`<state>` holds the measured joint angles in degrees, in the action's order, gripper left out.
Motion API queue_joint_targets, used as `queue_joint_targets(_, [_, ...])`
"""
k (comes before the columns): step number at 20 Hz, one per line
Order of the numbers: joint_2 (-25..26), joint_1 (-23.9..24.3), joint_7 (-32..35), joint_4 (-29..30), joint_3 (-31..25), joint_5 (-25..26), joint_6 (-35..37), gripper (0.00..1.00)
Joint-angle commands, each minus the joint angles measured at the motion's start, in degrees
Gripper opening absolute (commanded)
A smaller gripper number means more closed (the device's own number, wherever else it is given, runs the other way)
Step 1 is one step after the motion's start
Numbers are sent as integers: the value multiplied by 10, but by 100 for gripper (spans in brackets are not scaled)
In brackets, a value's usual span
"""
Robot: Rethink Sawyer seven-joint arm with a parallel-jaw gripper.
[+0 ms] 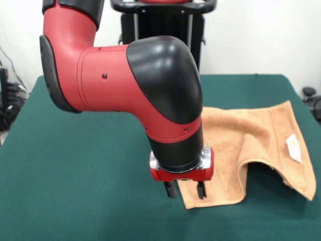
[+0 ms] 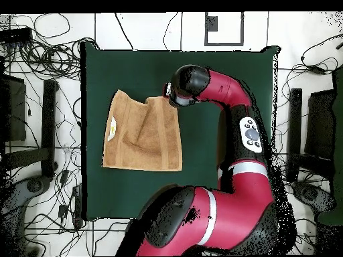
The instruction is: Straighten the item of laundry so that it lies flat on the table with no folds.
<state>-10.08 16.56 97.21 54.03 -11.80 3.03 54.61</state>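
The orange-tan towel (image 1: 251, 135) lies on the green table (image 1: 85, 191), right of the arm in the front view. Its near edge is rucked up in a ridge with a notch, so it is not flat. A white label (image 1: 293, 147) shows near its right end. My gripper (image 1: 186, 193) is open, low over the towel's near left corner. One finger (image 1: 171, 189) is over bare table, the other over the towel. In the overhead view the towel (image 2: 144, 130) lies at the table's left, and the arm's wrist (image 2: 181, 87) hides the gripper at its upper right corner.
The red and black arm (image 1: 145, 85) fills the middle of the front view and hides the towel's far left part. Off the table (image 2: 234, 80), cables and stands (image 2: 40, 80) lie on the floor in the overhead view.
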Motion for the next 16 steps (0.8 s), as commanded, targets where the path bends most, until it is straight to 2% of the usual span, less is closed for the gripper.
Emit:
queue_joint_targets(1, [14, -23, -47, -1, -39, 21, 57, 100])
queue_joint_targets(16, [40, -15, -71, 1, -48, 29, 39, 100])
